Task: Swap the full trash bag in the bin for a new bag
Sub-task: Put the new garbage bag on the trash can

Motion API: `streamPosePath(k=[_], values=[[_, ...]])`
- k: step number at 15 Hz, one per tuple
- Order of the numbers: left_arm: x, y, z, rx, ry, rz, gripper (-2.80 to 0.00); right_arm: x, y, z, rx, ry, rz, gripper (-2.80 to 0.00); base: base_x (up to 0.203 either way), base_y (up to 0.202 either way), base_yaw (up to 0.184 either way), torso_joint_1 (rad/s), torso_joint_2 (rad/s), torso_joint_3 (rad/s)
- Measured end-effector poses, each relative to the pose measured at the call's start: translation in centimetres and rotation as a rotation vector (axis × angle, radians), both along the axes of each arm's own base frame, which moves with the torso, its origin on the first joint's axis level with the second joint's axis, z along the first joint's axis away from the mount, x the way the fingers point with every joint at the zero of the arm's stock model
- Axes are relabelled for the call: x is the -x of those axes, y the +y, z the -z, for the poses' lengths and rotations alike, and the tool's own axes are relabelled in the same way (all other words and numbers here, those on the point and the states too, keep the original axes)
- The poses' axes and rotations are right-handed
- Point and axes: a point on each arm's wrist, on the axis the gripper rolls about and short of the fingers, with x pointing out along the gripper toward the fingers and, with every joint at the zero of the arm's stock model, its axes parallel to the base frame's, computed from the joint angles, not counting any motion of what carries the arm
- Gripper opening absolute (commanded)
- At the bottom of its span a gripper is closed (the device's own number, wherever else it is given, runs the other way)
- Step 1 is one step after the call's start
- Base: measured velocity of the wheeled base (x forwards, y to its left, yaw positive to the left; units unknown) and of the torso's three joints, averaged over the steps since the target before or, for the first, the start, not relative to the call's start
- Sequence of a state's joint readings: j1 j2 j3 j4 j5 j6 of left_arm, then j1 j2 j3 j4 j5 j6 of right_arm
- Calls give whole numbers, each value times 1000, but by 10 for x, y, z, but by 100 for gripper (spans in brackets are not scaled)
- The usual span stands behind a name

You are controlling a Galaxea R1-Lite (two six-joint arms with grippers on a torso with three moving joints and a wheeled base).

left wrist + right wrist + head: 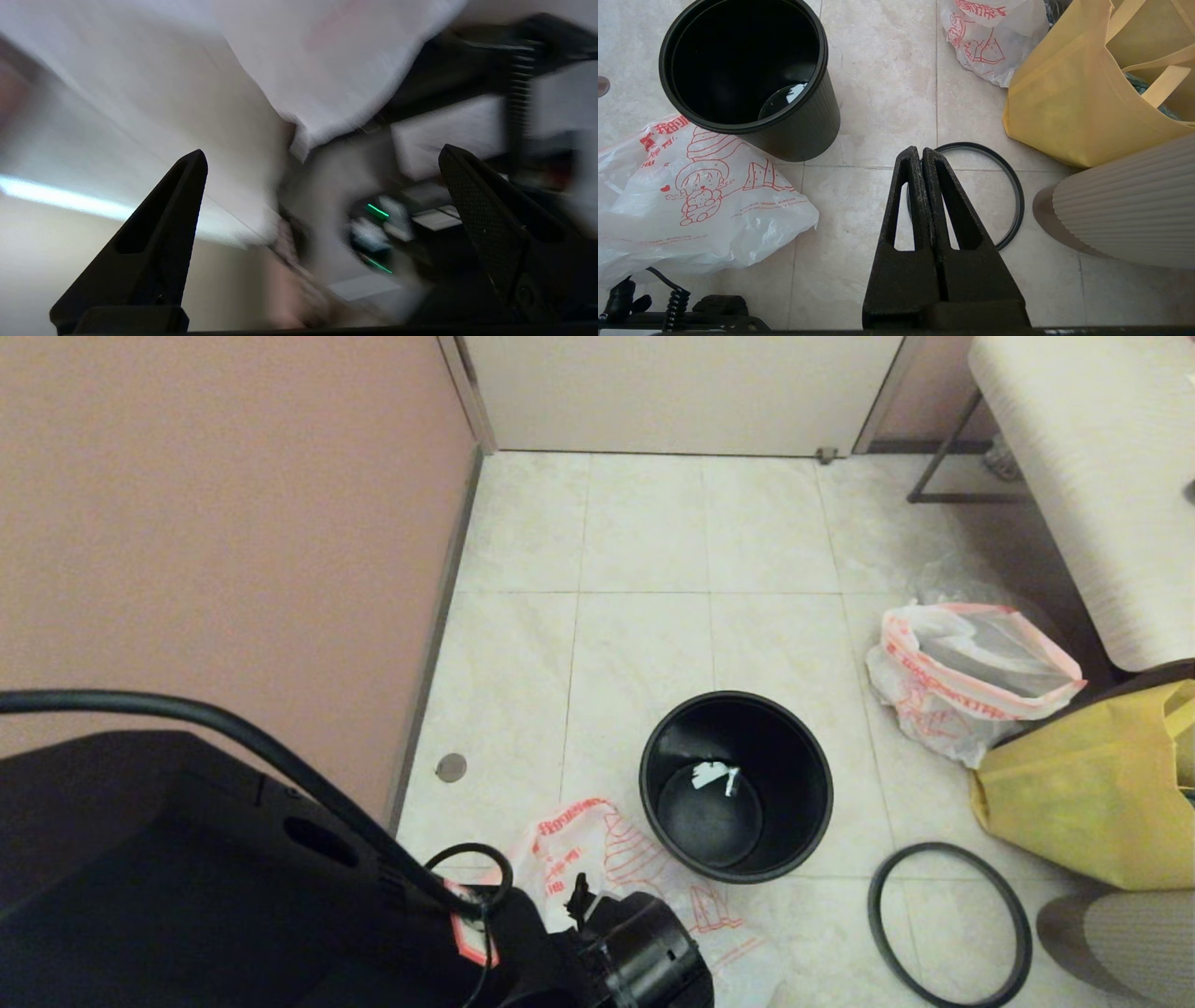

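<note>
Lying flat on the floor, the new bag [700,196] sits right beside the bin [736,784], on its left side and nearer the robot. It is thin, soft and very light, so it will slide and crumple easily. I think the best spot to grab is a loose edge near its mouth, with just a small pinch. The bin has no bag in it, only a little white scrap at the bottom. The full trash bag [966,677] rests off to the right, and the hoop [950,924] lies on the floor. The left claw [322,163] is spread wide and holds nothing. The right claw [922,156] is pressed together, waiting above the hoop.
</note>
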State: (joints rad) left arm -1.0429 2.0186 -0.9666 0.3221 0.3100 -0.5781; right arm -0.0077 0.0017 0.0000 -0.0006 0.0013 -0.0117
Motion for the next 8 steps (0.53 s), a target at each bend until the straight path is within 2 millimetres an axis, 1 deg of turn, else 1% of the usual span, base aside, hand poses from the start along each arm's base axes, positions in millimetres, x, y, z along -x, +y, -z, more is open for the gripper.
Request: streamPosePath(k=[2,6,8], values=[[-5,1,-3,-6,132,-121,0,0,0,0,0,0,0,-280,0,0,0,0,0,0],[-20,6,13,-102,238,-218,0,0,0,0,0,0,0,-280,0,0,0,0,0,0],[-35,12,19,-90,311,-282,0,0,0,0,0,0,0,-280,0,0,0,0,0,0]])
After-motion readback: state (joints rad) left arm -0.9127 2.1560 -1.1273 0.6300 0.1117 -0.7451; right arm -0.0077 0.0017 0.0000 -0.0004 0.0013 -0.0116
